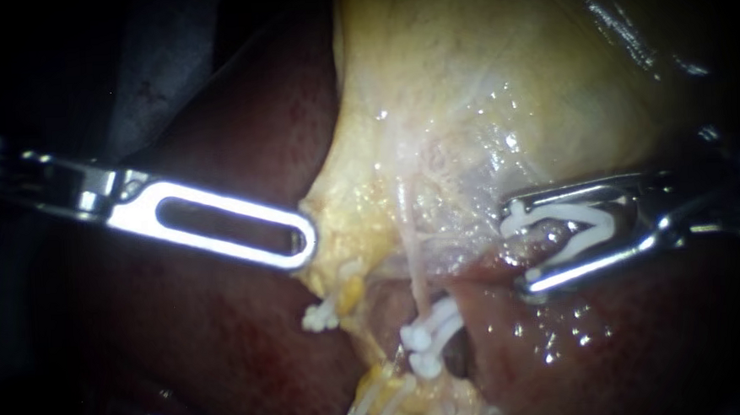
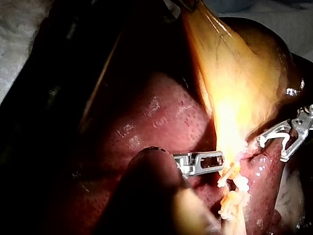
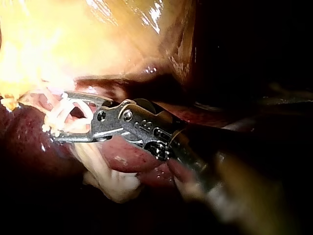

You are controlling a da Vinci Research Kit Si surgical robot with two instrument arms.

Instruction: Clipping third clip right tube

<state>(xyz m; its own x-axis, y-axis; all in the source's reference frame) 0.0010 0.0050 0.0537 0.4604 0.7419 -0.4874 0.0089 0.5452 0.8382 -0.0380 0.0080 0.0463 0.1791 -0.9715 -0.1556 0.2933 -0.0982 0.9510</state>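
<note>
My left instrument (image 1: 302,238) comes in from the left, and its slotted jaws lie together on the edge of the yellow gallbladder (image 1: 482,83). Held in the jaws of my right instrument (image 1: 517,249) is an open white clip (image 1: 574,229), with pink tissue between its legs. A thin pale tube (image 1: 418,281) runs down from the gallbladder, just left of the clip's tips. Two white clips (image 1: 427,335) sit on it lower down. The right wrist view shows the same clip (image 3: 66,115) spread between those jaws (image 3: 59,117), against the tissue.
Dark red liver (image 1: 225,342) lies under and around both instruments. More white clips (image 1: 321,316) sit on yellow tissue below my left instrument's tip, and others (image 1: 372,406) lie lower. In the left wrist view, my right instrument (image 2: 271,149) is to the right of my left instrument (image 2: 220,159).
</note>
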